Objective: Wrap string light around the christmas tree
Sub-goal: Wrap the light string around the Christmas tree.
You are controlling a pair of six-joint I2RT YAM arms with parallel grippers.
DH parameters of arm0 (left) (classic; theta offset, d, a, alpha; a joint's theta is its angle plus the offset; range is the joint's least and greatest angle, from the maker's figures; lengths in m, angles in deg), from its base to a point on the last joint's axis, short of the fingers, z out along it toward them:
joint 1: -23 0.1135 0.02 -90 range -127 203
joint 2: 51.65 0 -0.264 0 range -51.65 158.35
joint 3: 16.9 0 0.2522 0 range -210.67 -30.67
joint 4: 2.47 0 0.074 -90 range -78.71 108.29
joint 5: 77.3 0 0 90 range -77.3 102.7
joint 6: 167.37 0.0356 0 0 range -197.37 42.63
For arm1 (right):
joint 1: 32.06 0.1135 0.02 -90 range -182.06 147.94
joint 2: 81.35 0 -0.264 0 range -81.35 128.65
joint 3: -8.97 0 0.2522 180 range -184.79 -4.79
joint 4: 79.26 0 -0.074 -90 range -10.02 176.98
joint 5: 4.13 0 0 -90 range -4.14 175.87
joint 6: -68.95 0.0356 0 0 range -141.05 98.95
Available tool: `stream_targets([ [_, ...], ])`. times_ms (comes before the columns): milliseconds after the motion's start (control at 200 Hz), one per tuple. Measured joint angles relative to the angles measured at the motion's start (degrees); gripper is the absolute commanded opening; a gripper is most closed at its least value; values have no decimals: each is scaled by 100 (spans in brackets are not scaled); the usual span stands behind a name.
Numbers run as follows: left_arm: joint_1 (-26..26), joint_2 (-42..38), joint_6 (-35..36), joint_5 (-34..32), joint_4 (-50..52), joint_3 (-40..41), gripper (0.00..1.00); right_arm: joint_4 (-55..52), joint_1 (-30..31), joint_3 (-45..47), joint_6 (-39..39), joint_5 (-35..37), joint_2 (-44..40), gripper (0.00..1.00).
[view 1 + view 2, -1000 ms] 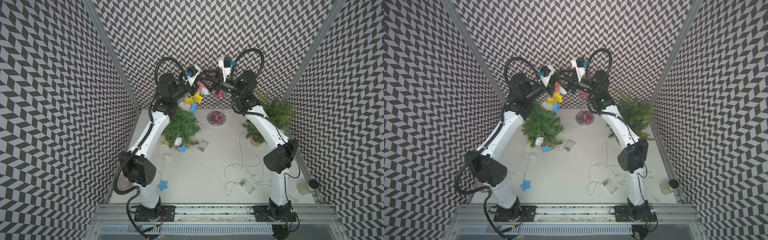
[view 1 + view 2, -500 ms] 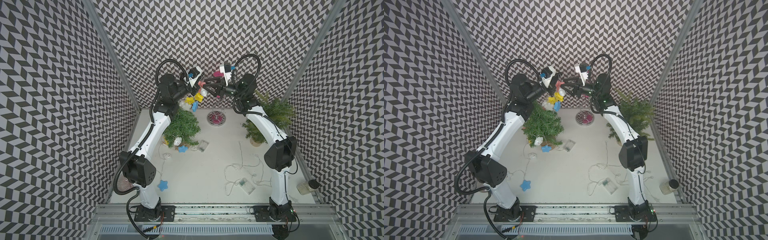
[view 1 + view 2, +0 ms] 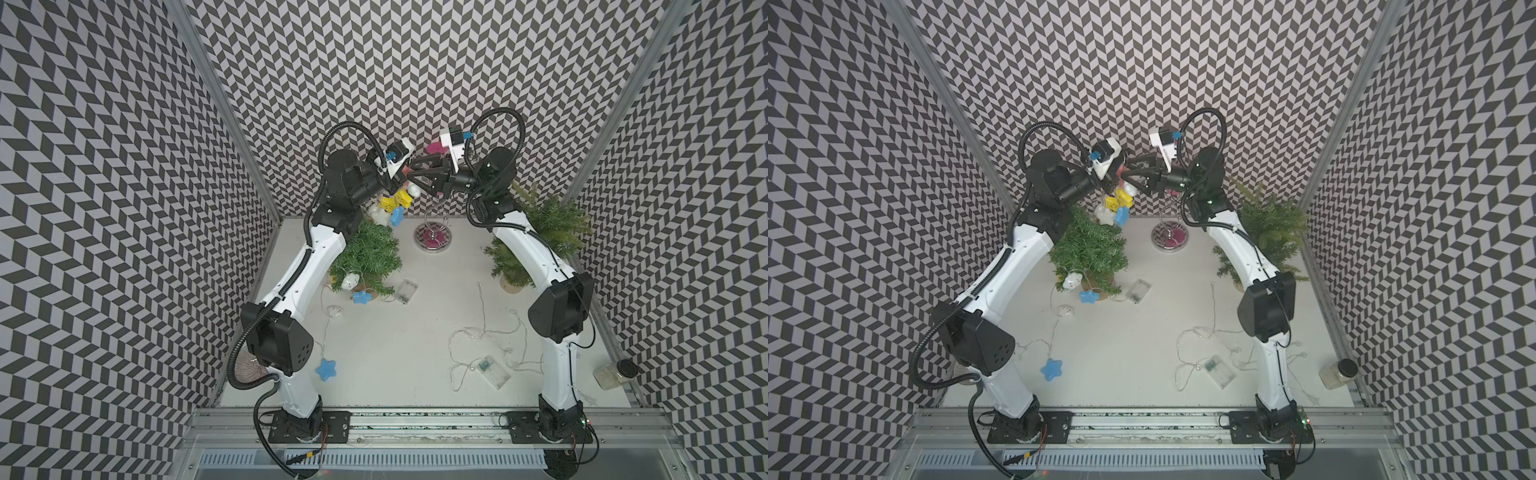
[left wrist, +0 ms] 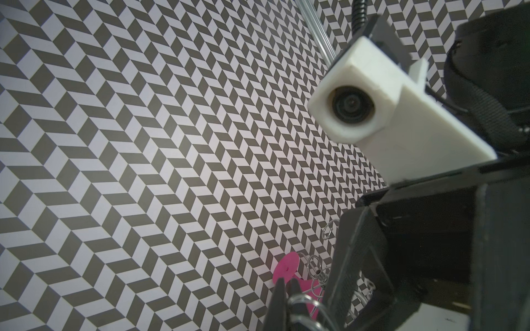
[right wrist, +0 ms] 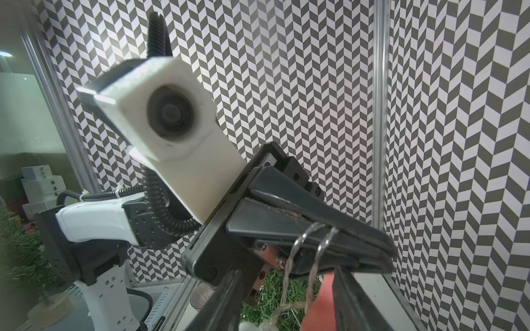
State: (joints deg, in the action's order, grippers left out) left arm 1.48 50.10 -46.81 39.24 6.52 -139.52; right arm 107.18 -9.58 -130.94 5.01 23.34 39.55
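The left tool (image 5: 381, 253) is pinched fully closed on the thin clear wire of the string light (image 5: 298, 249), and two strands drop out from between its fingers. Facing it tip to tip, the right tool (image 3: 415, 178) stands about half open. A red light piece (image 5: 318, 301) sits between its fingers, against one and clear of the other, so it is not gripped. Both tools meet high up at the far side, above the christmas tree (image 3: 370, 253) on the left. Below them a hanging bunch of lights (image 3: 395, 205), yellow, white and blue, dangles just over the treetop. The rest of the string runs down the near side of the tree. A white cloud light (image 3: 349, 282) and a blue star (image 3: 360, 297) lie at the tree's foot, beside the clear battery box (image 3: 406, 291). From there it trails over the surface (image 3: 395, 345) to a second blue star (image 3: 326, 370) near the left arm's base.
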Motion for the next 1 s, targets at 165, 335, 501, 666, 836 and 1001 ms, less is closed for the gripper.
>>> stream_targets([
  [165,-11,0,52,-35,13,2,0,-109,50,-267,-57,20,127,36],
  [335,-22,0,83,-17,13,33,0,-92,66,-398,-37,22,240,22],
  [501,-26,0,90,-39,17,33,0,-173,68,-400,-107,63,280,6],
  [666,-26,0,87,-42,13,39,0,-166,68,-387,-144,107,280,0],
  [836,-26,0,103,-111,-7,57,17,-136,59,-363,-181,122,280,0],
  [1001,-24,-9,59,-304,-175,216,30,-164,11,-289,-295,216,280,0],
])
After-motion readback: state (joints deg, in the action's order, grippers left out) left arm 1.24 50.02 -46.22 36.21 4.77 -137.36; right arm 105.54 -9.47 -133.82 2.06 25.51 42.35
